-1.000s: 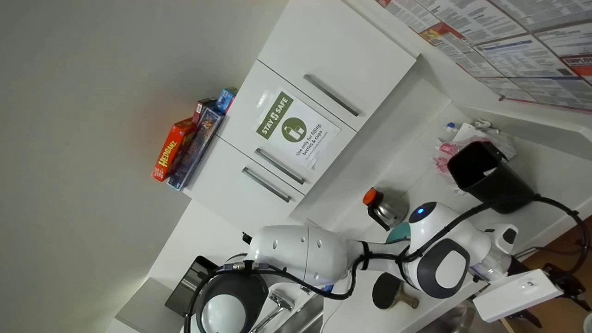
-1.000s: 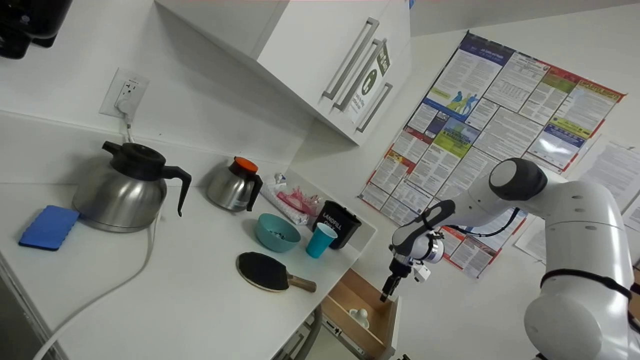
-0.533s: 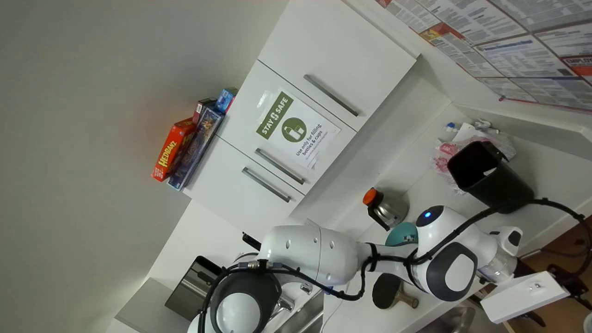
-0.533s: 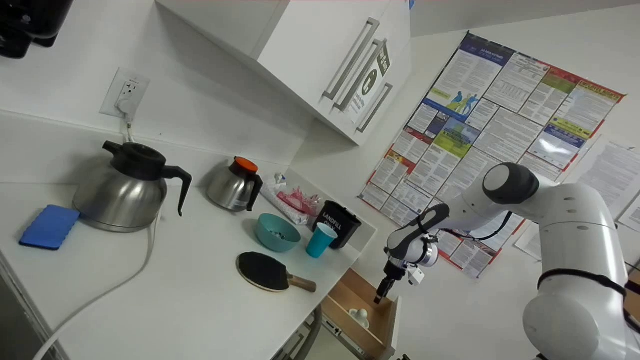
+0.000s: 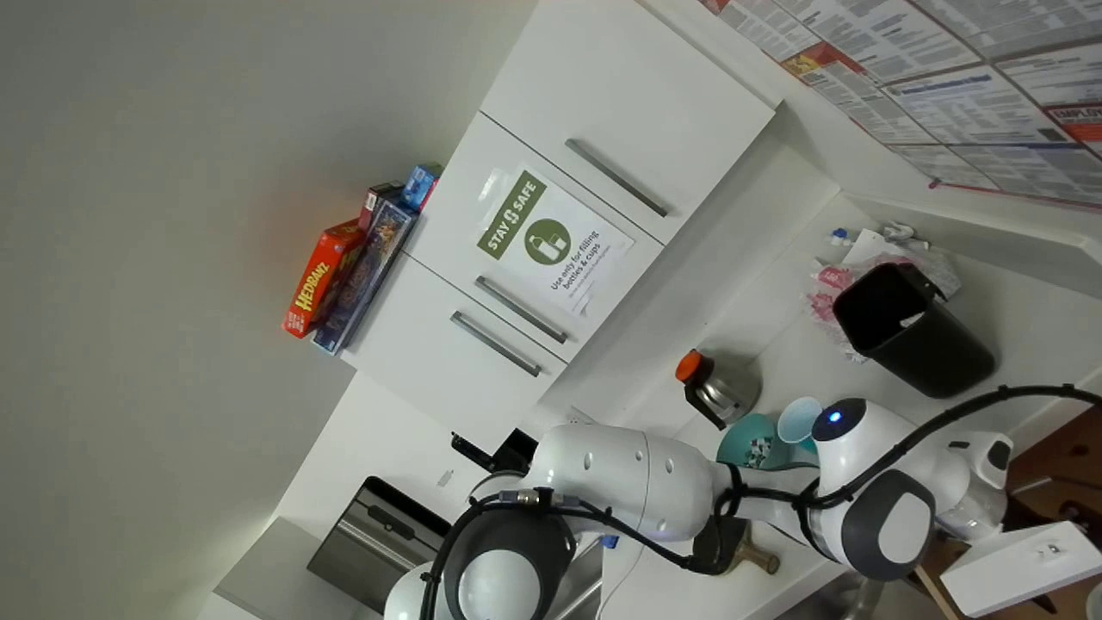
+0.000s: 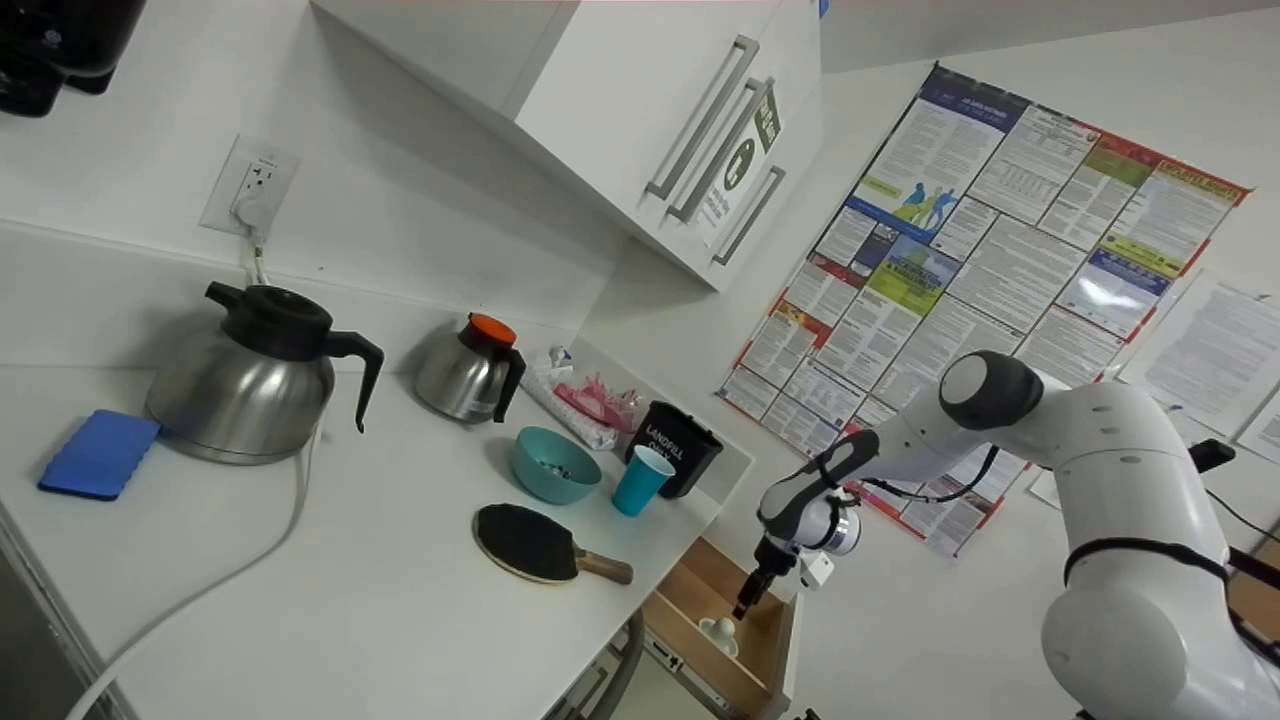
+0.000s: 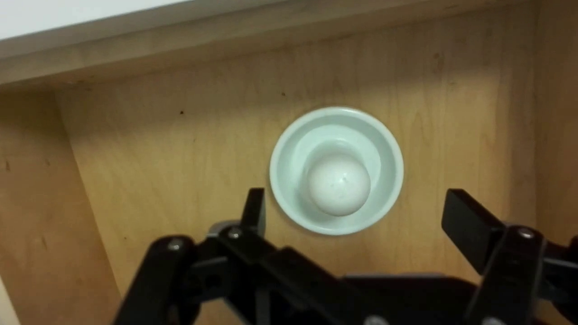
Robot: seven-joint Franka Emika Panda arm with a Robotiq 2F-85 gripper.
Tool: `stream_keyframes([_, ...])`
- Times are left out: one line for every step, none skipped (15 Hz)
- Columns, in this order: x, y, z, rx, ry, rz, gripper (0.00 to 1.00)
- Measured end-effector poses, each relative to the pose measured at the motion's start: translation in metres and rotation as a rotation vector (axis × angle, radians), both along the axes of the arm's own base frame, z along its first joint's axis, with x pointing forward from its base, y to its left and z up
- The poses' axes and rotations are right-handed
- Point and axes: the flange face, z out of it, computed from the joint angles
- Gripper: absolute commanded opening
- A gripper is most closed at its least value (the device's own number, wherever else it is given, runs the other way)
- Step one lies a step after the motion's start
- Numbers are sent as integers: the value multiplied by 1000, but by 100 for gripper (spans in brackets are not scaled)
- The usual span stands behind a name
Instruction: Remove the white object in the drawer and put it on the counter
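One white object, round from above, lies in the drawer beneath the claw, jaws empty and parted.

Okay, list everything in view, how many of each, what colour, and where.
White object: 1, white, in drawer
Drawer: 1, tan and white, open beside counter
Counter: 1, white, below cabinet doors
Cabinet doors: 3, white, above counter
Sign: 1, white and green, on middle door
Boxes: at least 4, multicoloured, above cabinet doors
Posters: several, multicoloured, on wall
Outlet: 1, white, above counter
Jugs: 2, silver and black, on counter
Pad: 1, blue, on counter
Bowl: 1, teal, on counter
Cup: 1, blue, beside bowl
Bin: 1, black, near cup
Plastic wrapping: count unclear, pink and clear, beside bin
Paddle: 1, black and tan, on counter
Arm: 1, white, extended over drawer
Gripper: 1, black, open over drawer
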Motion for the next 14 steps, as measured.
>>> stream_keyframes([1, -2, -6, 0, -4, -1, 100])
stream_keyframes([3, -3, -11, 0, -8, -1, 100])
stream_keyframes([4, -4, -15, -1, -15, -1, 100])
stream_keyframes([6, -5, -20, 0, -21, -1, 100])
stream_keyframes([8, -6, -24, 2, -26, -1, 100])
stream_keyframes([10, -6, -28, 6, -30, -2, 100])
stream_keyframes([12, -6, -32, 9, -33, -2, 100])
stream_keyframes([14, -6, -35, 10, -35, -2, 100])
stream_keyframes([15, -7, -39, 10, -35, -2, 100])
stream_keyframes([16, -8, -42, 9, -35, -1, 100])
stream_keyframes([17, -8, -45, 9, -34, -1, 100])
stream_keyframes([18, -9, -49, 9, -34, -1, 75])
stream_keyframes([18, -10, -52, 9, -33, -2, 74])
stream_keyframes([19, -10, -55, 9, -32, -1, 66])
